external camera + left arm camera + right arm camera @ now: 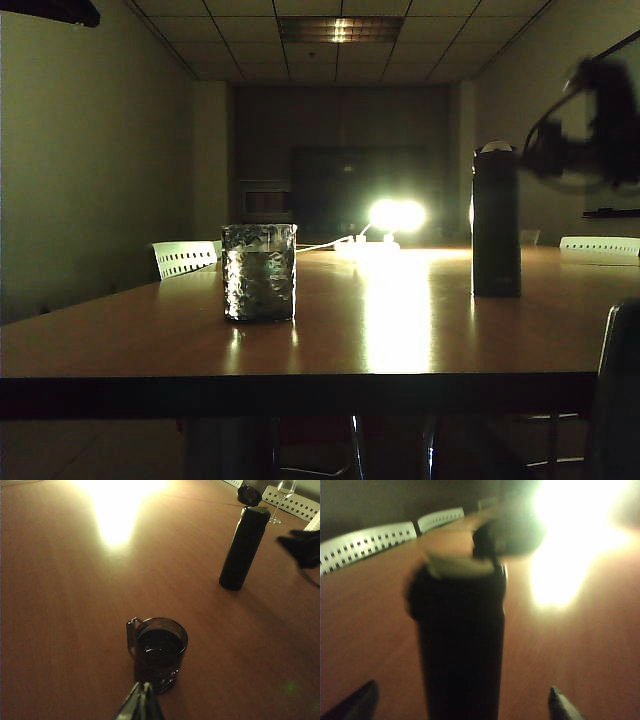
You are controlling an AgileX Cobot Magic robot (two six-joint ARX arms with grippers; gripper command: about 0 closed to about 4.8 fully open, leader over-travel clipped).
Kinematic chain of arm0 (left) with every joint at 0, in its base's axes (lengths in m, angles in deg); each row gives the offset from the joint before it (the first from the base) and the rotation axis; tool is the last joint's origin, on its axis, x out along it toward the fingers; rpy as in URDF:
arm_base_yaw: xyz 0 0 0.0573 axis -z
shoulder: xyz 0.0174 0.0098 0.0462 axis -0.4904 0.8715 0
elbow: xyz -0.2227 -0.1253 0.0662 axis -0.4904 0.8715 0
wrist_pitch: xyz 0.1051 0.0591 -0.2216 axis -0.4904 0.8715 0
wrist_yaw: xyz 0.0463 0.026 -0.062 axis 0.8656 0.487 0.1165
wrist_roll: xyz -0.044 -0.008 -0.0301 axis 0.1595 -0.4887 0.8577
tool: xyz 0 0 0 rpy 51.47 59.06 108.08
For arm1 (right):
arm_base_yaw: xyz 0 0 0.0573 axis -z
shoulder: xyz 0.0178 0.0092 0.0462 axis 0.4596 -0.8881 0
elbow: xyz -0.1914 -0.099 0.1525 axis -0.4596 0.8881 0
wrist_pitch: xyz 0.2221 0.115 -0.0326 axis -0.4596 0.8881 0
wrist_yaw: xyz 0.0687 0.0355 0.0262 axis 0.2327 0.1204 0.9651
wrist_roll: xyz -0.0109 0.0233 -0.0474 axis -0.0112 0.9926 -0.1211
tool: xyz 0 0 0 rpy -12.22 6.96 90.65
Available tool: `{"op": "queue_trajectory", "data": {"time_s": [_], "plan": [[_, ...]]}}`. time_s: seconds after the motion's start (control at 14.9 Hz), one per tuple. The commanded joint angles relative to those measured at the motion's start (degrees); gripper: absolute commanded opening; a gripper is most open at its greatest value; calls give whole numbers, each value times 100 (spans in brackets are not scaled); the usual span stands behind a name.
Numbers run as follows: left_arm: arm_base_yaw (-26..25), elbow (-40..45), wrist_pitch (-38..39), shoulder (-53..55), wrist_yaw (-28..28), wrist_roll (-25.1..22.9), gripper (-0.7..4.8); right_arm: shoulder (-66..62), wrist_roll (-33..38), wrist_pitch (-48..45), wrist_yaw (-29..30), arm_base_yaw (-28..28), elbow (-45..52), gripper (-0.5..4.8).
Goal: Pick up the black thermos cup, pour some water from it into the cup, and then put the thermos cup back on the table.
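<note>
Exterior view shows the tall slim black thermos cup (pixel 496 222) standing upright on the glossy orange-brown wooden surface (pixel 400 340), well right of the short clear hammered-glass cup (pixel 259 271), which holds dark liquid. Bare wood lies between the two, and both stand back from the dark front edge. A bright lamp glare (pixel 396 215) sits at the far end, and white perforated chair backs (pixel 184 258) line the far edges.

Blurred in this view, the right claw (pixel 560 150) hangs in the air just beside the thermos top, on its right, apart from it. From the right wrist view, the right claw (pixel 462 702) is released: its two dark fingertips (pixel 355 702) stand wide to either side of the thermos body (pixel 462 650), not touching it.

From the left wrist view, the left claw (pixel 142 702) is clenched, its tips together high above the table, with the glass cup (pixel 159 652) below and ahead of them and the thermos (pixel 244 547) well apart.
</note>
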Motion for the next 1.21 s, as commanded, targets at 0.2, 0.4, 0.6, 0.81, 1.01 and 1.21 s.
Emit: {"op": "queue_trajectory", "data": {"time_s": [0.2, 0.4, 0.6, 0.81, 1.01, 1.21], "plan": [[-2, -44, -74, -11, 9, -20, -5, -946, 11, -83, 149, -229, -944, 479], [-2, -44, -70, -11, 7, -22, -5, -1414, 9, -68, 17, -341, -1364, 479], [-2, -44, -72, -11, 7, -20, -5, -1757, 7, -63, -33, -409, -1751, 479], [0, -44, -72, -11, 11, -20, -5, -2011, 7, -11, -136, -426, -2013, 479], [0, -44, -70, -11, 9, -17, -5, -2044, 0, 0, -157, -431, -2015, 279], [0, -44, -70, -11, -4, 2, -5, -2044, -22, -20, -155, -463, -2015, 175]]}}
